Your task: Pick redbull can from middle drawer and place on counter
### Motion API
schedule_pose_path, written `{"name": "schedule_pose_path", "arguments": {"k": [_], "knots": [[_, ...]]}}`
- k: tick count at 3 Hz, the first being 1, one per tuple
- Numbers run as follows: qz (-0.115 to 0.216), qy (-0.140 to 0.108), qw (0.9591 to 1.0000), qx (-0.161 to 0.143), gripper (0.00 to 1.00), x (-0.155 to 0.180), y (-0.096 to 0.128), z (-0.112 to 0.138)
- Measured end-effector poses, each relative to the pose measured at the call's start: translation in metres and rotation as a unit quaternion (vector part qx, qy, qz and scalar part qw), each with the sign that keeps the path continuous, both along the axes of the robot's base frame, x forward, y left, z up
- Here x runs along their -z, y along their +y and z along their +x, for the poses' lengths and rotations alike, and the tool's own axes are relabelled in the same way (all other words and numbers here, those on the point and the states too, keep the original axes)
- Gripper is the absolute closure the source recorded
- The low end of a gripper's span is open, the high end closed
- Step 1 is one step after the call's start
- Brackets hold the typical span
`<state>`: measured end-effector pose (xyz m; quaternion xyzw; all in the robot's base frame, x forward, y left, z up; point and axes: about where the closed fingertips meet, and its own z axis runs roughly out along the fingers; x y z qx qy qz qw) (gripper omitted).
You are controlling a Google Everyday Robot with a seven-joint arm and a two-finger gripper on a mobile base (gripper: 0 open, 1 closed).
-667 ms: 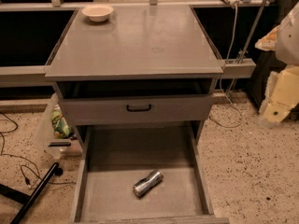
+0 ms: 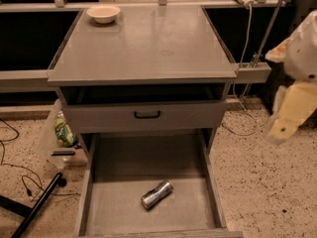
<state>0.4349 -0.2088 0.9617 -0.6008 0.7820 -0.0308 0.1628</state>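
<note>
The redbull can [image 2: 156, 194] lies on its side on the bare floor of the open middle drawer [image 2: 148, 162], towards the front, with its shiny round end facing front-left. The counter [image 2: 148, 48] is the flat grey cabinet top above it. My gripper [image 2: 292, 110] shows as blurred white and cream parts at the right edge of the camera view. It is beside the cabinet, about level with the closed drawer front [image 2: 146, 115], far right of and above the can. It holds nothing that I can see.
A cream bowl [image 2: 103, 13] stands at the counter's back left corner. The drawer above is closed and has a black handle [image 2: 147, 115]. A plastic bag [image 2: 62, 133], cables and a black leg [image 2: 37, 205] lie on the speckled floor at the left. A cable hangs at the back right.
The arm parts at the right have sunk slightly. The can, drawer and bowl have not moved.
</note>
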Motion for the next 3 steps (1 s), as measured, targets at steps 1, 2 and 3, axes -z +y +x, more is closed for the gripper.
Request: {"name": "schedule_pose_path", "arguments": {"k": [1, 2, 3], "knots": [[0.052, 0.007, 0.9986, -0.006, 0.00, 0.051, 0.043, -0.014], [0.116, 0.043, 0.9920, -0.025, 0.00, 0.127, 0.083, -0.028], [0.116, 0.063, 0.9910, -0.023, 0.00, 0.156, 0.086, -0.041]]}}
